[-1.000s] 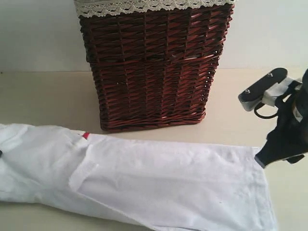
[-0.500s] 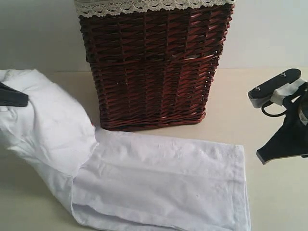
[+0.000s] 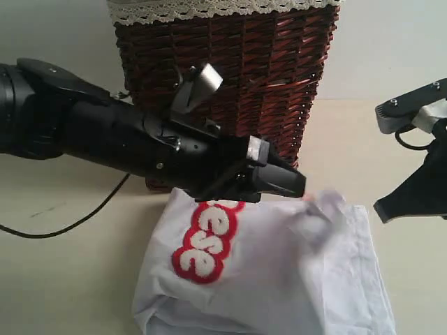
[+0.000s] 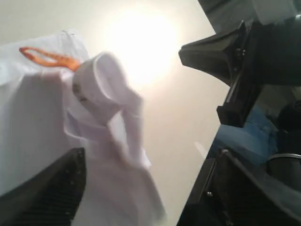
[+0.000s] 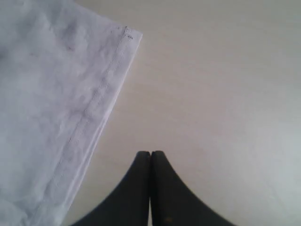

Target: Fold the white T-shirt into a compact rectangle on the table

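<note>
**Status**

- The shirt (image 3: 279,279) lies on the table (image 3: 63,279) just in front of the basket (image 3: 223,91), which stands toward the table's far edge.
- The shirt is doubled over on itself. Lettering (image 3: 202,241) faces up on the top layer.
- The left gripper (image 3: 290,185) reaches across the middle, above the shirt's far edge. Its jaws stand wide apart and grip nothing. A blurred flap of cloth with the orange tag (image 4: 49,57) hangs loose beneath them.
- The right gripper (image 5: 150,157) hovers over bare table beside the hem (image 5: 94,117). Its jaws are fully closed, with nothing between them.

**Assessment**

- Done: the lengthwise folds and one fold across appear to be in place.
- Left: the top layer bulges, the loose flap has not settled, and the outline is rounded, not rectangular. The bundle probably needs flattening, squaring of the edges, and possibly one more fold.
</note>
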